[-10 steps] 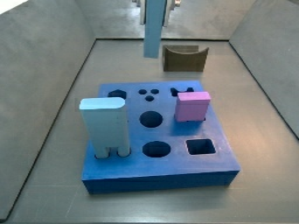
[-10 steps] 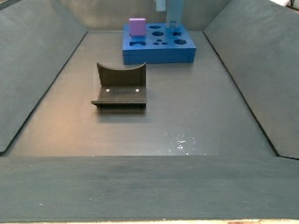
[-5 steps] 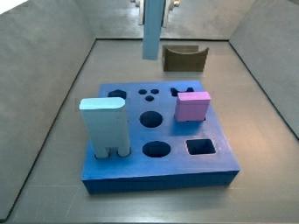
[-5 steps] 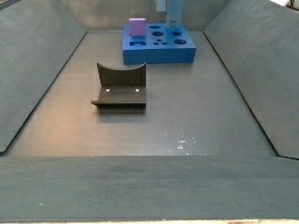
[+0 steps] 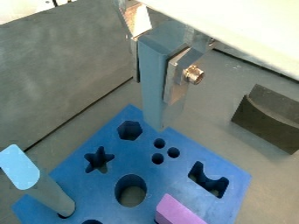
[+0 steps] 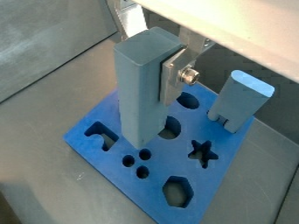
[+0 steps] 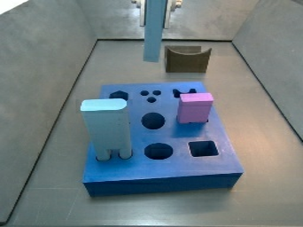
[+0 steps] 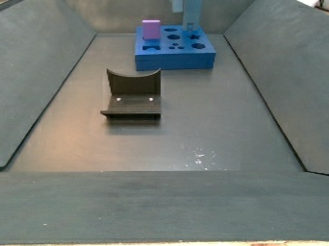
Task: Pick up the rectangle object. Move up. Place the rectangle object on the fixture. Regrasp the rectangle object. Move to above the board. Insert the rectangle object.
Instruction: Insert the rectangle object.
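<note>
Your gripper (image 5: 158, 66) is clamped on the rectangle object (image 5: 153, 83), its silver finger plates pressed flat against the slab's sides in both wrist views (image 6: 163, 74). The slab hangs upright and lengthwise from the jaws, its lower end free and well clear of the board (image 6: 117, 131) beneath it.

In a side view you see the rectangle object (image 7: 154, 31) suspended from the top of the picture, with the gripper itself mostly cut off at the edge. It sits above the far part of the board (image 7: 166, 168), not touching it. You cannot tell from these views which hole it lines up with.

On the board stand the pale blue round-topped block (image 7: 105, 129) and the pink cube (image 7: 194, 108). The fixture (image 7: 186, 58) rests on the floor beyond the board, apart from it, and it carries nothing (image 8: 133, 94).
</note>
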Robot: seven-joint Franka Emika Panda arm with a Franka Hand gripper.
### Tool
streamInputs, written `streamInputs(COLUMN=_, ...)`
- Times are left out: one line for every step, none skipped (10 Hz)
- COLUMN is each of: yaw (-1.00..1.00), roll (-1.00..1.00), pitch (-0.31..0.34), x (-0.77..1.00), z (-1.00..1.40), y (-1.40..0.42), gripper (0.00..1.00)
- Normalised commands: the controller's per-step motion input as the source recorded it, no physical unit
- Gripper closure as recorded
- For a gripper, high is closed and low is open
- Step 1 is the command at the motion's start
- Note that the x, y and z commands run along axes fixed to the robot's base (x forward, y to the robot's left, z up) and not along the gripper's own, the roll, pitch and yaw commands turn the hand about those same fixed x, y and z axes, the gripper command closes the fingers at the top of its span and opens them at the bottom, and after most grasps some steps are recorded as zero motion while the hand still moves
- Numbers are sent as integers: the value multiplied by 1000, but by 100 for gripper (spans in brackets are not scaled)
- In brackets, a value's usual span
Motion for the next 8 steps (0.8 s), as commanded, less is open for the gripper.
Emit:
streamInputs(yaw=-29, roll=-194, pitch=-71, x=0, z=-51, y=-474, gripper=100)
streamInputs(yaw=-86, roll=-231, pitch=-117, x=0, z=-66, y=-717, gripper=100)
streamInputs(yaw=-71, roll=-257, pitch=-103, x=0, z=-49, y=-714, gripper=100)
streamInputs(yaw=-97, roll=-257, pitch=-106, x=29, z=-63, y=-720, gripper=100)
streamInputs(yaw=-191, roll=-214, pitch=-114, x=283, z=-34, y=-426, gripper=100)
streamInputs(yaw=-37, roll=69, pitch=0, x=71, z=0, y=-34, gripper=100)
streamInputs(yaw=0, roll=0, pitch=0, x=0, z=-20, y=0, gripper=100)
streamInputs(yaw=-609, roll=-109, pitch=-40, x=257, z=-106, y=-20, gripper=100)
